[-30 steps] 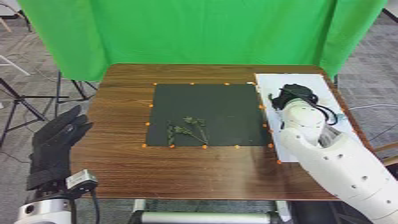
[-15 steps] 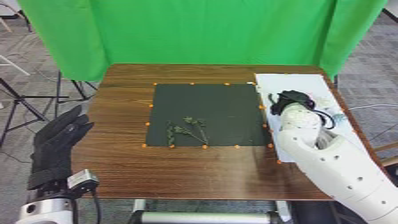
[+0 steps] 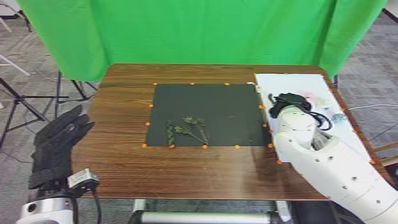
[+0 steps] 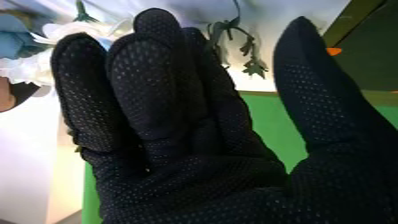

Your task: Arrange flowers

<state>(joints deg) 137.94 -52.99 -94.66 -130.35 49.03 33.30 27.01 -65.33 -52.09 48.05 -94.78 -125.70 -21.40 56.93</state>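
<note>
So, the right hand [image 3: 291, 101] is held over the white sheet [image 3: 291, 81] on the table [image 3: 178, 175], fingers [image 4: 142, 75] partly curled and thumb apart, with white flowers [image 4: 75, 32] seen behind them. A few green sprigs [image 3: 183, 130] are laid on the dark mat [image 3: 204, 100] (near-left part of it, btw). The left hand [image 3: 59, 135] is held by the table's left edge, fingers loosely extended.

Head view: bright, fairly even light
Green curtain [image 3: 209, 35]: well lit, darker along its folds
Brown table [image 3: 178, 175]: soft sheen, dusky shadow beside the right arm [image 3: 324, 162]
Dark mat [image 3: 209, 100]: dull, glare-free
White board [image 3: 289, 79]: bright, pale
Right hand [image 3: 291, 102]: deep black; tiny glints on its glove in right wrist view
White petals [image 4: 67, 32]: brightly lit
Light source: cannot tell
</note>
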